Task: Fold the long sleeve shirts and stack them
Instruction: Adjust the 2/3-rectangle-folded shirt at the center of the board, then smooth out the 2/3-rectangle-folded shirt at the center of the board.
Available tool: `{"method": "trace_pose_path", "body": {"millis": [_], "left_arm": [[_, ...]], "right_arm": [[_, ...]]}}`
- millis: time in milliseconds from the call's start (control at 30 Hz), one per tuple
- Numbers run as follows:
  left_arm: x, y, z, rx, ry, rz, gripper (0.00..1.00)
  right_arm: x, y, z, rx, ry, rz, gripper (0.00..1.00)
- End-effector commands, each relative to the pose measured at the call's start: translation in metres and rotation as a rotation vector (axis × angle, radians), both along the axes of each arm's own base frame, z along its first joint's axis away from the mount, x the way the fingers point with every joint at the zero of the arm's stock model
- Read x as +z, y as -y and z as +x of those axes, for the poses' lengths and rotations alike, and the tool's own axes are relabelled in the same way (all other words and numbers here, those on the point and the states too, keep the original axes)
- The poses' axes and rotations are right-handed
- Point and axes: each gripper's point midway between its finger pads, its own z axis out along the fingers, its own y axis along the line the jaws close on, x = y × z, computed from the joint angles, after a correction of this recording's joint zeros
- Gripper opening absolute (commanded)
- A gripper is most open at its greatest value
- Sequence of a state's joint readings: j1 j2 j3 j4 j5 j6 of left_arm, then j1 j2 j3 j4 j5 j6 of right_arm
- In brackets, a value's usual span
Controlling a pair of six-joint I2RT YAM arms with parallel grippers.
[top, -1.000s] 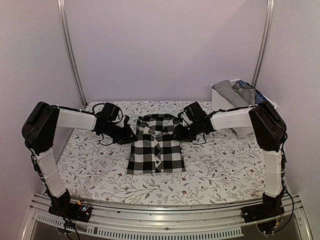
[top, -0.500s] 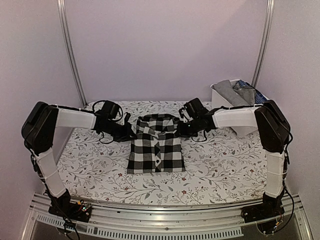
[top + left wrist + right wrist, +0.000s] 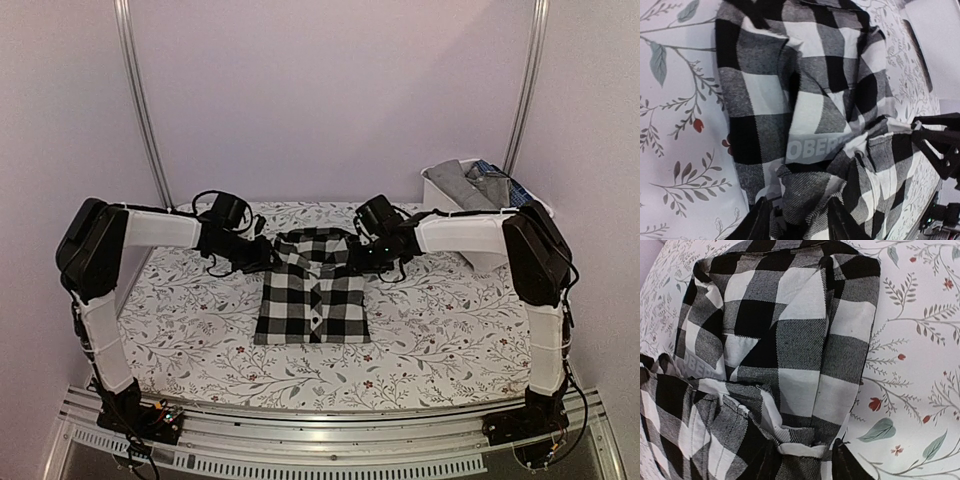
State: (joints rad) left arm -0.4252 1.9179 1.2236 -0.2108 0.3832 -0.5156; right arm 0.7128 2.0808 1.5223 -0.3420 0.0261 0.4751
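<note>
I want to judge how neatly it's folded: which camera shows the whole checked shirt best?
The top external view: the checked shirt shows whole there, folded into a neat rectangle. Both wrist views show only a close-up of rumpled cloth at its collar end, with the rest cut off.

A table (image 3: 200,340) has a white cover with grey leaves and little red flowers on it. A white tub (image 3: 437,195) sits at the back right corner of the table. A thin metal left pole (image 3: 140,100) and a right pole (image 3: 527,80) go up the plain pale wall (image 3: 330,90). A long metal rail (image 3: 330,452) runs along the near edge.
</note>
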Motion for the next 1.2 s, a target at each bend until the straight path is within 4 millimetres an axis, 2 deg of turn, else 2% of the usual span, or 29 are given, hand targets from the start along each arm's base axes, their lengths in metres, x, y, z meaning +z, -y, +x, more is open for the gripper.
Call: {"method": "trace_pose_path", "body": {"millis": [0,133,200,333,433,500,600,700,867,933,1000,1100,1167], "left_arm": [[-0.01,-0.017,0.013,0.062,-0.001,0.118,0.44],[0.021,-0.03,0.02,0.114,0.079,0.164,0.61],[0.041,-0.036,0.019,0.135,0.118,0.172,0.62],[0.065,-0.04,0.003,0.147,0.169,0.17,0.6],[0.062,-0.032,-0.019,0.119,0.149,0.161,0.49],[0.053,-0.027,-0.031,0.102,0.118,0.164,0.39],[0.04,-0.015,-0.044,0.064,0.087,0.139,0.26],[0.024,-0.004,-0.046,0.03,0.05,0.138,0.16],[-0.002,0.015,-0.023,-0.006,0.042,0.135,0.16],[-0.006,0.026,-0.01,-0.023,0.046,0.122,0.17],[-0.019,0.032,-0.001,-0.03,0.029,0.127,0.18],[-0.037,0.035,0.006,-0.033,-0.002,0.146,0.18],[-0.043,0.034,0.006,-0.031,-0.021,0.157,0.19]], "right_arm": [[-0.005,0.014,0.009,-0.04,0.0,-0.083,0.48],[0.021,0.028,0.01,-0.074,0.044,-0.119,0.56],[0.037,0.032,0.007,-0.087,0.067,-0.125,0.57],[0.062,0.022,-0.007,-0.069,0.106,-0.093,0.56],[0.067,0.001,-0.023,-0.01,0.095,-0.036,0.47],[0.062,-0.012,-0.031,0.021,0.083,-0.017,0.4],[0.043,-0.023,-0.035,0.045,0.041,-0.01,0.27],[0.026,-0.029,-0.036,0.056,0.01,-0.01,0.22],[0.002,-0.034,-0.019,0.054,-0.013,-0.028,0.24],[-0.02,-0.03,-0.011,0.042,-0.043,-0.048,0.29],[-0.037,-0.023,-0.005,0.026,-0.068,-0.063,0.32],[-0.051,-0.016,-0.001,0.017,-0.091,-0.078,0.39],[-0.051,-0.014,-0.003,0.024,-0.09,-0.089,0.41]]}}
